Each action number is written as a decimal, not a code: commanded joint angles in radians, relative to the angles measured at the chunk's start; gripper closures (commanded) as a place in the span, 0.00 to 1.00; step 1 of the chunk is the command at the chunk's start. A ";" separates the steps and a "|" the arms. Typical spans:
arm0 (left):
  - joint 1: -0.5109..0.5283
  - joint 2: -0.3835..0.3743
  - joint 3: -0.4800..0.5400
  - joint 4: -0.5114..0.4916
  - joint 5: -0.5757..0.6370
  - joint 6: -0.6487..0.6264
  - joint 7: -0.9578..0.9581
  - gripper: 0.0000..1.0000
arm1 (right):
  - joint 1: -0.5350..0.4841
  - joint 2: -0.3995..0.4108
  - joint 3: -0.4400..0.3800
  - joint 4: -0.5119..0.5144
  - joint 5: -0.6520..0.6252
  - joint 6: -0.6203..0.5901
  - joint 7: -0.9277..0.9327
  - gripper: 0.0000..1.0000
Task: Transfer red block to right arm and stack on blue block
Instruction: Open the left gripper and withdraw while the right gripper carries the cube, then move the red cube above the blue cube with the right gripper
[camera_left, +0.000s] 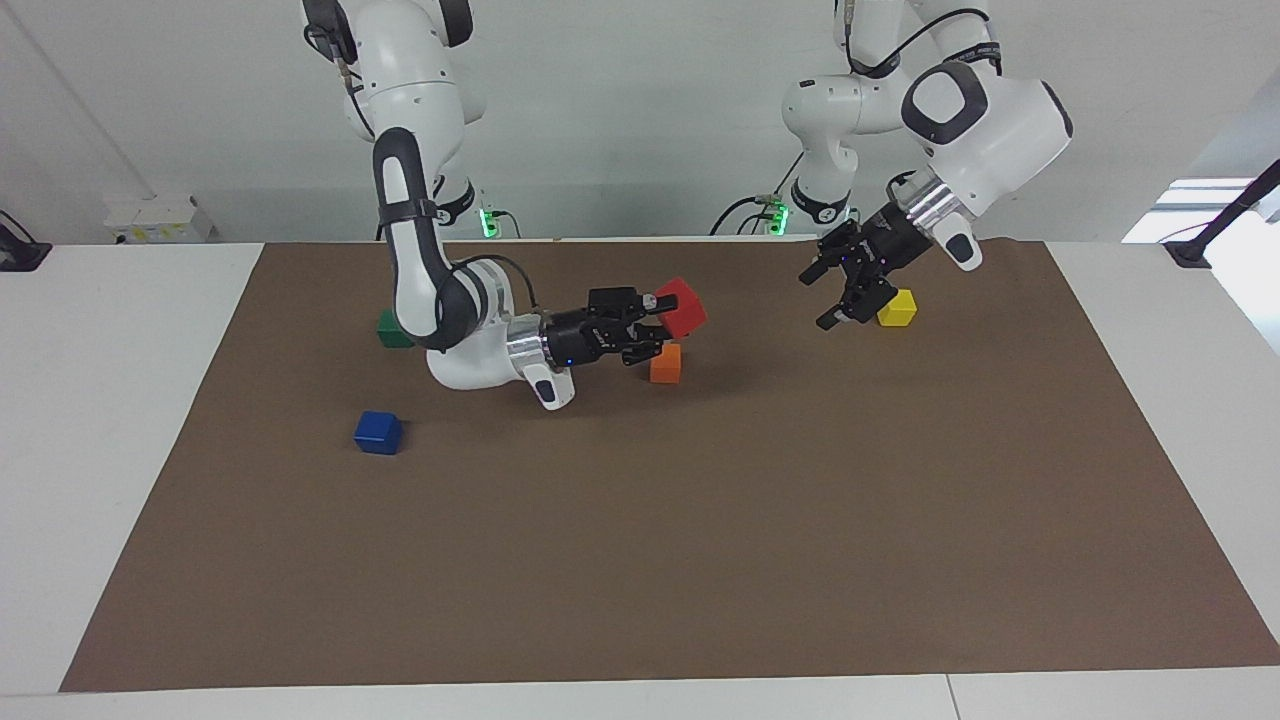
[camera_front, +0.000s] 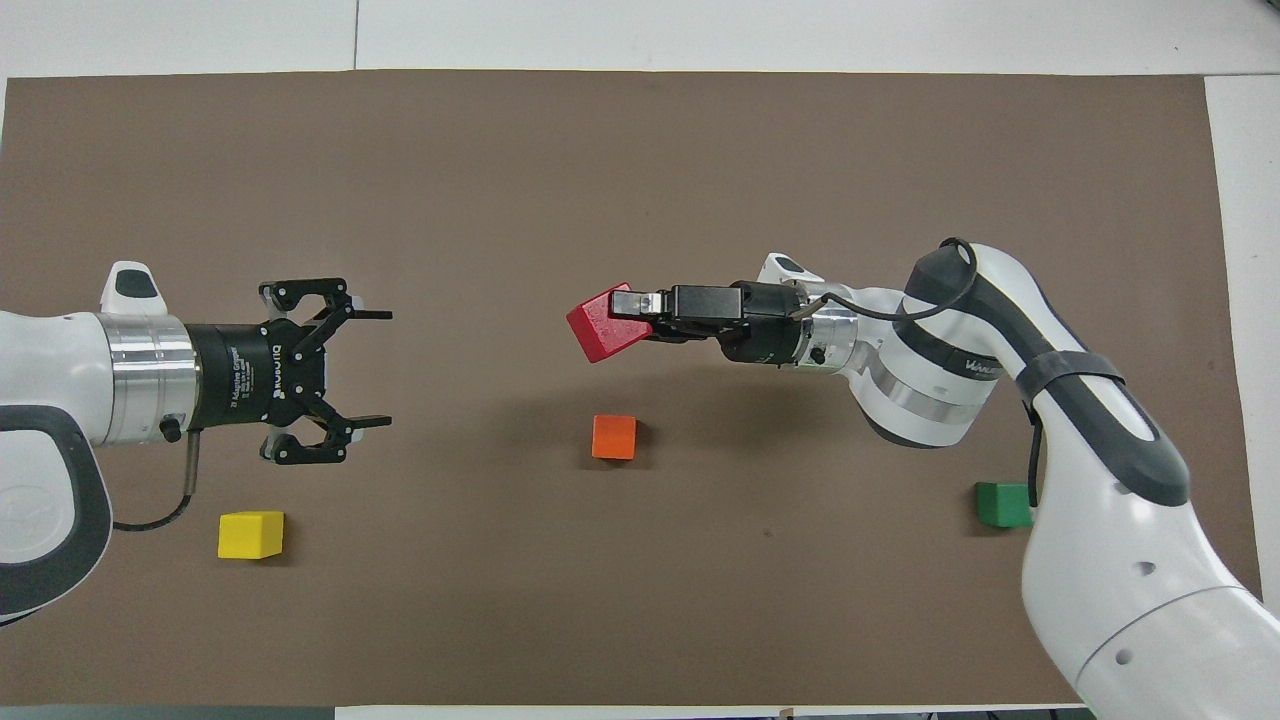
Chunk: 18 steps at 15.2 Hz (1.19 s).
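bare mat (camera_left: 700, 520) rings the blue block (camera_left: 378, 432) (green cube (camera_left: 396, 328) well apart).

White glossy arms (camera_front: 1100, 560), dark grey joint pads, silver wrist rings, black jaws, thin black cables.

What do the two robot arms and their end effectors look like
Both arms are glossy white with dark grey joint covers and silver wrist rings. The left end effector is black, open-linkage fingers, white lettering on its body, a black cable looping below the wrist. The right end effector is black and boxier; a thin black cable runs along its arm, strapped by a dark band.
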 joint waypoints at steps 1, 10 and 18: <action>0.050 -0.009 -0.003 0.046 0.180 -0.118 0.234 0.00 | -0.104 -0.036 0.005 0.030 -0.180 0.020 0.095 1.00; 0.069 0.091 0.006 0.309 0.625 -0.413 0.947 0.00 | -0.342 -0.094 -0.019 0.395 -1.062 0.100 0.500 1.00; 0.043 0.192 0.000 0.573 0.707 -0.563 0.971 0.00 | -0.382 -0.128 -0.027 0.455 -1.510 0.146 0.547 1.00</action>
